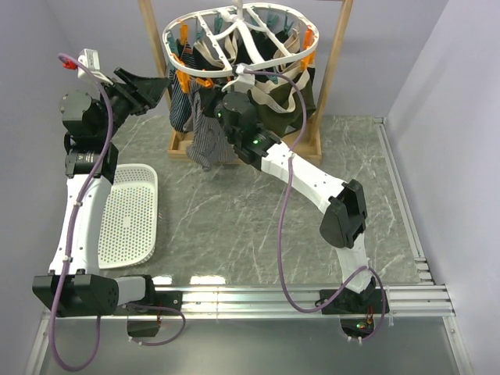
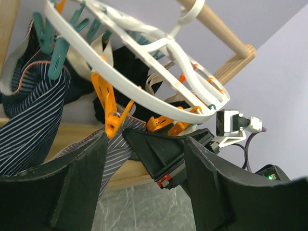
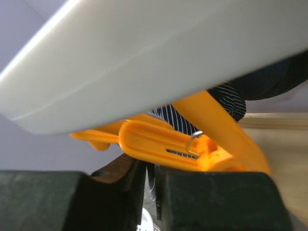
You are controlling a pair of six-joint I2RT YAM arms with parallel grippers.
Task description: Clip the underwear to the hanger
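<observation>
My left gripper (image 1: 152, 87), jaws wide, sits just left of the grey striped underwear (image 1: 205, 144), hanging lengthwise from an orange clip (image 2: 111, 108) on the hanger (image 1: 173, 35); my right gripper (image 3: 153, 175), narrowly parted, sits beneath that clip.

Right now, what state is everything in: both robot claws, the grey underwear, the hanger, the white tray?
Left gripper: open, holding nothing.
Right gripper: fingers nearly together just under an orange clip; grip unclear.
Hanger: hung on the wooden frame, loaded with clothes.
Underwear: hanging down from the hanger.
Tray: lying flat, nothing in it.
</observation>
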